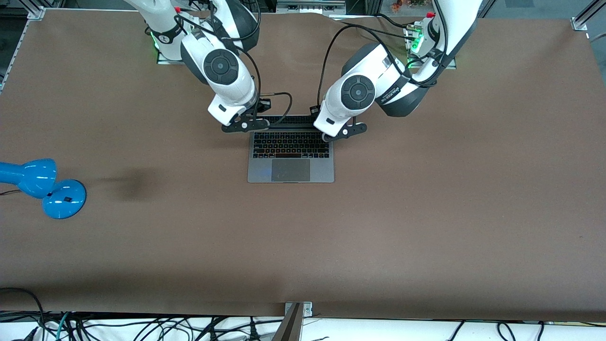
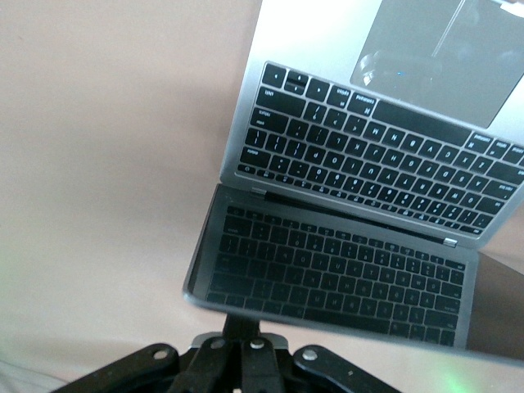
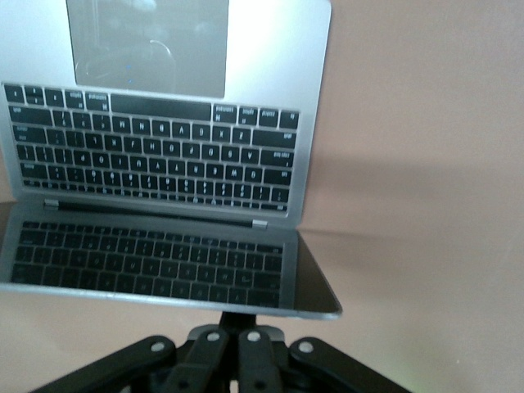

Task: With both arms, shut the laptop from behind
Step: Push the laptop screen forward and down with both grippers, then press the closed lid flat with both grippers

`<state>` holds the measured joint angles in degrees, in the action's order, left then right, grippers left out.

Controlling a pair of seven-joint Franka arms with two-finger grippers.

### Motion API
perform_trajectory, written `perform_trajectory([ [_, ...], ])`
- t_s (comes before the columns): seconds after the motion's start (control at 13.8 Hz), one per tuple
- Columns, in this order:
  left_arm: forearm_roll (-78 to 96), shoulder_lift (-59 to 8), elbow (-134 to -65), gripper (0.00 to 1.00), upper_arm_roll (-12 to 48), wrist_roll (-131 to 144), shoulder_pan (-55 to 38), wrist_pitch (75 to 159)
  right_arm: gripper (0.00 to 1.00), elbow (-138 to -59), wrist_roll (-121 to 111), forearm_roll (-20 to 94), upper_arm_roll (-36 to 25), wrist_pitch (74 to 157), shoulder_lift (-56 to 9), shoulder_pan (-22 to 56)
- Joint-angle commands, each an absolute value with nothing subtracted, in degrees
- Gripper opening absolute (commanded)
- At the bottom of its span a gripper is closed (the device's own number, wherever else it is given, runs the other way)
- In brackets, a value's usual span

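Note:
The grey laptop point(image 1: 290, 161) lies open in the middle of the table, its keyboard and trackpad facing up and its lid tilted forward over the keys. My right gripper point(image 1: 246, 125) is shut and sits against the back of the lid at the corner toward the right arm's end. My left gripper point(image 1: 345, 132) is shut and sits against the back of the lid at the other corner. In the left wrist view the shut fingers point(image 2: 243, 326) go under the lid's top edge of the laptop point(image 2: 368, 164). The right wrist view shows the same for its fingers point(image 3: 244, 321) and the laptop point(image 3: 155, 155). The dark screen mirrors the keys.
A blue desk lamp point(image 1: 47, 187) stands near the table's edge at the right arm's end, nearer to the front camera than the laptop. Brown table surface point(image 1: 426, 213) lies all round the laptop.

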<state>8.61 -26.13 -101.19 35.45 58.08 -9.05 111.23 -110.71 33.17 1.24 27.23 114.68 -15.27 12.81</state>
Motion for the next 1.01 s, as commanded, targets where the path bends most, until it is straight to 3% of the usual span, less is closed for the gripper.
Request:
perform_trajectory([
  [0.0,6.5,-27.9,-98.1,0.0,35.0,59.1,-9.5,111.8,0.0,-108.5,32.9,-0.6,26.9,116.1,-17.2,12.5],
  [0.58,4.0,-30.8,-96.1,0.0,33.1,60.1,-9.5,112.0,0.0,-106.4,33.1,-5.4,25.3,121.7,-23.3,12.5],
  [0.94,1.7,-35.9,-93.3,0.0,32.0,60.9,-9.6,114.5,0.0,-104.1,33.3,-8.0,24.2,124.2,-27.3,12.5],
])
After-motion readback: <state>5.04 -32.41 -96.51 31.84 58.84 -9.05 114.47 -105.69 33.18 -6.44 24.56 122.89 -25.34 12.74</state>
